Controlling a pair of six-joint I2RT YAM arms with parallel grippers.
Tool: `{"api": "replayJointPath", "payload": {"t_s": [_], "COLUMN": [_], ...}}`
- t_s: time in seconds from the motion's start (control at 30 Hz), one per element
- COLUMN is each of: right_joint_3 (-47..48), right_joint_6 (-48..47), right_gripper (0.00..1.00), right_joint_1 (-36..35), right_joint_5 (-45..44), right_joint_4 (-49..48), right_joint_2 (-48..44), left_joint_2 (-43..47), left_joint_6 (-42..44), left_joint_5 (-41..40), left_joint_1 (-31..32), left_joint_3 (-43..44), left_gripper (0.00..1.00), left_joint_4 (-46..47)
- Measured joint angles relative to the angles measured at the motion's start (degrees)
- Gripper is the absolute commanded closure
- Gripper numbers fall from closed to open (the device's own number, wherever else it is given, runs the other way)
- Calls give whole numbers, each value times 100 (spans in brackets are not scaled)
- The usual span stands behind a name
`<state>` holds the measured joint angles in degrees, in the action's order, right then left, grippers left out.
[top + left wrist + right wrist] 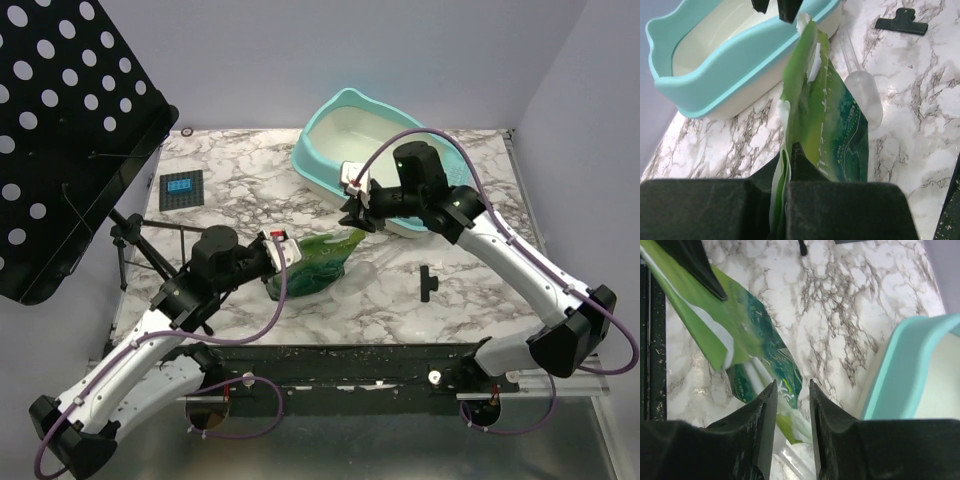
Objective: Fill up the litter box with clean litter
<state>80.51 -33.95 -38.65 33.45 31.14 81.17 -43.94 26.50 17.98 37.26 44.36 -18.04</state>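
The turquoise litter box [312, 152] stands at the back of the table, and its cream inside shows bare in the left wrist view [715, 82]. No clean litter is in view. A crinkly green bag [322, 262] lies stretched between both arms. My left gripper [787, 167] is shut on the bag's [835, 125] near edge, with a fold pinched between its jaws. My right gripper [790, 390] hangs open over the bag's [765, 340] far corner, beside the litter box wall [905, 365]. That corner lies loose just beyond the spread fingertips.
A clear plastic scoop [865, 97] lies on the marble beside the bag. A black clip [429, 282] sits to the right of it. A black perforated panel [60, 130] on a tripod overhangs the left side, near a small dark square device [182, 188].
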Motion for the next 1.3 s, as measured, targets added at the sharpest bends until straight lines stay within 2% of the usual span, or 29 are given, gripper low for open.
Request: {"api": "replayJointPath", "payload": {"t_s": [0.03, 0.07, 0.4, 0.67, 1.3], "right_joint_3": [0, 13, 1147, 1134, 756], "right_joint_6": [-114, -232, -892, -1123, -1176], "right_gripper": [98, 100, 100, 100, 100], "right_joint_1": [70, 116, 201, 201, 197], "right_joint_5": [-33, -61, 177, 516, 723], "right_joint_4": [55, 98, 1257, 1685, 1668], "right_joint_2": [-72, -107, 887, 979, 820], "left_joint_2": [111, 227, 1025, 754, 463], "left_joint_6": [33, 68, 144, 120, -59], "left_joint_5": [33, 63, 68, 39, -146], "left_joint_1": [0, 0, 0, 0, 0], "left_joint_3": [-96, -201, -1137, -1143, -1029], "left_gripper": [100, 100, 100, 100, 100], "left_joint_4": [76, 155, 1099, 1373, 1504]}}
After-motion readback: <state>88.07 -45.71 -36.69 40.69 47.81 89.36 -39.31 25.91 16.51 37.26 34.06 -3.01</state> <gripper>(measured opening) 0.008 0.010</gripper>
